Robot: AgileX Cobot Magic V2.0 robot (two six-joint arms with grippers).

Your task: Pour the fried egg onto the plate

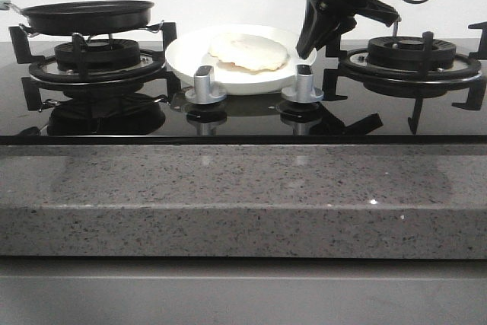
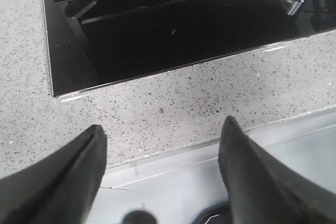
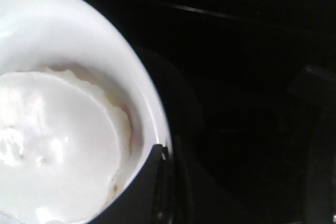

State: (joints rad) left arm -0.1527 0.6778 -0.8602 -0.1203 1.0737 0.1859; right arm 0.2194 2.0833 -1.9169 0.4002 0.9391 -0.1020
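Note:
The fried egg (image 1: pixel 249 52) lies pale side up on the white plate (image 1: pixel 183 62), which sits on the hob between the two burners. It also shows in the right wrist view (image 3: pixel 52 150), inside the plate's rim (image 3: pixel 131 72). My right gripper (image 1: pixel 306 49) reaches down to the plate's right rim, and its jaws are closed on that rim (image 3: pixel 167 153). My left gripper (image 2: pixel 163 135) is open and empty. It hangs over the counter's front edge, away from the plate, and does not show in the front view.
The empty black frying pan (image 1: pixel 87 15) rests on the left burner (image 1: pixel 95 55). The right burner (image 1: pixel 411 55) is bare. Two silver knobs (image 1: pixel 204 85) (image 1: pixel 303 84) stand in front of the plate. The speckled counter (image 2: pixel 173 103) runs along the black glass hob (image 2: pixel 157 30).

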